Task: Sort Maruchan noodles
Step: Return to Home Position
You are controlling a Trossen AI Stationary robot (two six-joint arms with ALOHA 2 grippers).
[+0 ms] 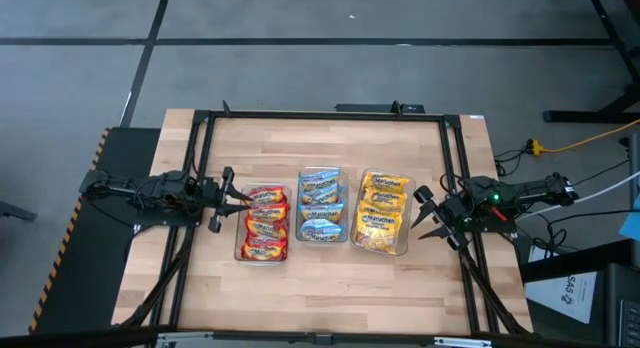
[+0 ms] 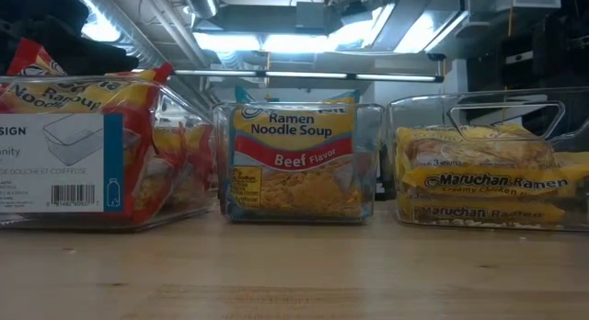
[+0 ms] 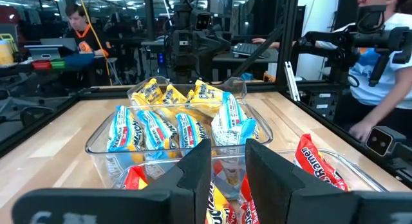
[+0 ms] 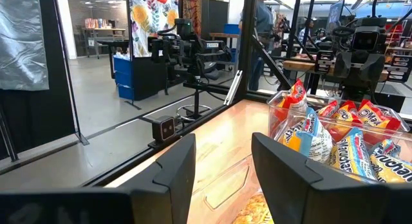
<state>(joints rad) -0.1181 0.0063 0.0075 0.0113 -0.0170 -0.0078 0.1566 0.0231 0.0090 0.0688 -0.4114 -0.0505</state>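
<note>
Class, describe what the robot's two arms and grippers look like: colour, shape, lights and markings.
The left arm and right arm are black and jointed. The left gripper and right gripper each have two black fingers, broad, flat and angular. A small green light glows on the right arm. No markings can be made out.

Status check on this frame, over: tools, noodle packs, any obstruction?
Left tool open, empty, by red packs. Right tool open, empty, by yellow packs. Blue packs between; all in clear bins. Nothing seen in the way.
</note>
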